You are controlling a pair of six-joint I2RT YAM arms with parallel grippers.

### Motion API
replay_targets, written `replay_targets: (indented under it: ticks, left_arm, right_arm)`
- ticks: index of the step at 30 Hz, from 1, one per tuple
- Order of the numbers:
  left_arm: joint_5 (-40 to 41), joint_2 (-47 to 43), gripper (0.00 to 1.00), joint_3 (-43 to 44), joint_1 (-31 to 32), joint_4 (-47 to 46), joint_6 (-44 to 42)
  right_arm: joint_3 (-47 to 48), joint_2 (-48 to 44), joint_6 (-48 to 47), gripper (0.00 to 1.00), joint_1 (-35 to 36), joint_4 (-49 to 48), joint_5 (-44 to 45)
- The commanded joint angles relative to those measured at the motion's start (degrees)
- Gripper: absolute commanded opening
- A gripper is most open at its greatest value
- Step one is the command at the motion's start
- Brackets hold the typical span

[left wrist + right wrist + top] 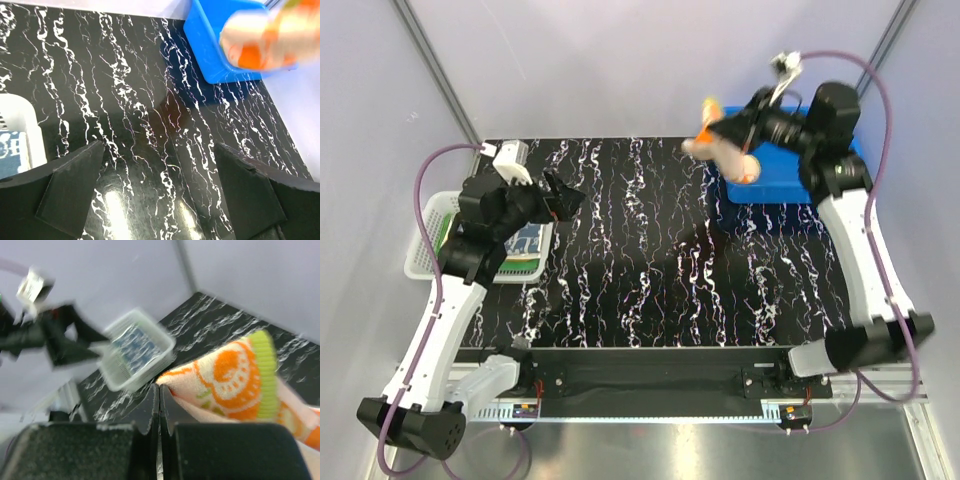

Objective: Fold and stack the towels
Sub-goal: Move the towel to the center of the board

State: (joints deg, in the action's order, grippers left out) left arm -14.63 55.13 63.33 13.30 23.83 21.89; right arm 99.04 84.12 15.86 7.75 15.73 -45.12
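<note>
Hanging bunched in the air, orange-and-white towel (728, 152) sits over the near-left corner of the blue bin (790, 182), at the far right of the black marbled surface (640, 270). Right pincer (159, 390) is clamped tight on its edge. Left pincer (159, 147) is spread wide and holding nothing, beside the white basket (423, 235), where a navy-and-white towel (528, 240) lies.

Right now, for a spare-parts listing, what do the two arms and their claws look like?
The left arm and right arm have white links, black joints and a looping purple cable each. The left claw and right claw have flat black fingers.
</note>
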Motion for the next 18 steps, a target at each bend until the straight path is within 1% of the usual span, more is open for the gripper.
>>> replay_targets:
  ticks: [1, 3, 4, 5, 6, 7, 8, 9, 10, 11, 12, 13, 14, 15, 16, 17, 18]
  left_arm:
    - [1.5, -1.6, 0.99, 4.3, 0.1, 4.5, -1.8]
    - [2.2, -1.9, 0.98, 3.7, 0.1, 7.3, -2.0]
    - [2.2, -1.9, 0.97, 2.4, 0.1, 8.0, -2.0]
    - [1.5, -1.7, 0.96, 1.7, 0.1, 9.1, -2.3]
    - [1.0, -1.3, 0.92, 0.8, 0.2, 9.5, -2.4]
    - [0.8, -1.3, 0.90, -0.7, 0.2, 9.7, -2.3]
    - [0.0, -1.2, 0.88, -2.0, 1.1, 9.0, -2.5]
    - [-0.2, -1.2, 0.87, -3.0, 1.6, 8.3, -2.8]
    - [-0.2, -0.7, 0.87, -3.8, 2.3, 8.0, -3.1]
    - [0.3, 0.1, 0.87, -4.3, 3.0, 7.9, -3.6]
    - [1.6, 1.9, 0.86, -4.3, 4.9, 7.7, -3.8]
    - [2.2, 2.9, 0.85, -4.4, 6.0, 7.5, -3.8]
    - [3.1, 3.9, 0.85, -4.4, 8.6, 6.3, -3.3]
    - [3.7, 6.2, 0.84, -4.3, 10.2, 5.8, -3.1]
    - [4.4, 7.7, 0.83, -3.8, 11.9, 5.7, -3.0]
    - [6.8, 10.6, 0.82, -3.0, 15.0, 6.0, -3.0]
    - [7.8, 11.8, 0.81, -3.0, 16.2, 6.0, -2.9]
  right_arm:
    - [-17.3, -7.6, 0.7, 0.00, 3.9, 1.3, -2.5]
    - [-25.6, -13.0, 2.2, 0.00, 5.9, 1.9, -1.6]
    - [-34.7, -14.9, 2.9, 0.03, 6.6, 1.0, -0.7]
    - [-39.1, -18.4, 3.7, 0.07, 7.0, 0.7, 1.0]
    - [-43.2, -20.0, 6.3, 0.07, 8.1, 0.7, 6.0]
    - [-50.9, -21.7, 7.7, 0.04, 8.3, 0.6, 7.9]
    - [-54.6, -24.9, 9.5, 0.08, 8.5, 0.2, 9.3]
    - [-57.9, -26.4, 12.6, 0.15, 8.6, -0.1, 11.4]
    - [-61.5, -27.9, 13.1, 0.25, 8.7, 1.6, 12.8]
    - [-62.5, -30.6, 13.3, 0.32, 8.7, 2.7, 14.3]
    - [-62.8, -31.9, 13.2, 0.34, 8.6, 4.2, 18.5]
    - [-61.8, -33.0, 13.2, 0.38, 8.7, 7.5, 20.8]
    - [-61.0, -34.2, 13.1, 0.42, 8.6, 8.8, 22.6]
    - [-60.3, -34.2, 12.6, 0.52, 8.7, 9.2, 24.9]
    - [-59.0, -33.7, 12.3, 0.56, 8.7, 9.0, 25.6]
    - [-58.2, -31.0, 11.6, 0.58, 8.6, 8.6, 26.1]
    - [-57.4, -28.9, 9.9, 0.58, 8.6, 7.9, 26.6]
